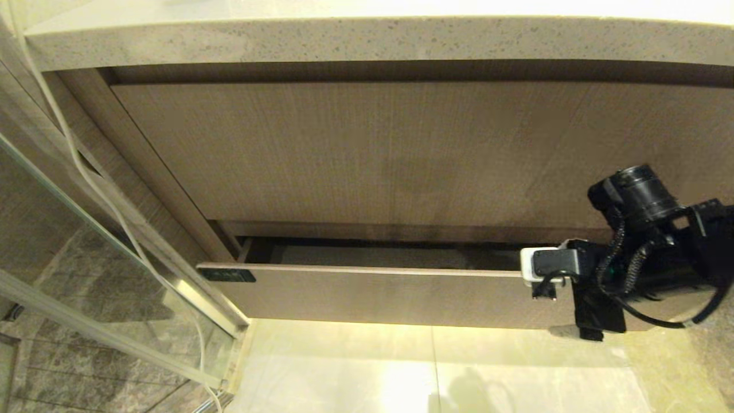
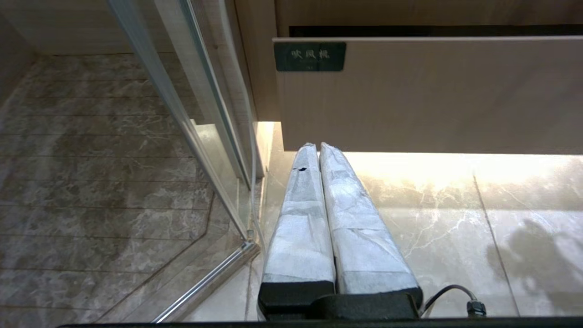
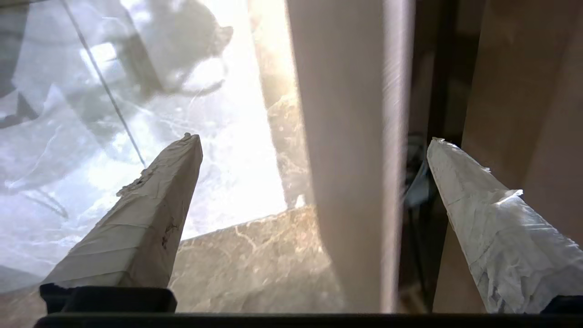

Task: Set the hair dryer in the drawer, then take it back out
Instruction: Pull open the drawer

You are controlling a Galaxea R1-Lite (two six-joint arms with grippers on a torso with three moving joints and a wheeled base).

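The drawer (image 1: 373,295) is pulled out a short way below a taller wood-grain panel (image 1: 367,149), leaving a narrow dark gap behind its front. A black label (image 1: 226,275) marks its upper left corner. My right gripper (image 1: 585,298) hangs at the drawer's right end, pointing down. In the right wrist view it (image 3: 313,138) is open and straddles the drawer front (image 3: 350,136), one finger on the floor side and one in the gap. My left gripper (image 2: 317,146) is shut and empty, low over the floor in front of the drawer (image 2: 432,91). The hair dryer is hidden.
A speckled stone counter edge (image 1: 367,40) overhangs the cabinet. A glass shower partition with a metal frame (image 1: 114,338) stands to the left, and a white cord (image 1: 74,160) hangs down beside it. Pale glossy floor tiles (image 1: 430,373) lie in front.
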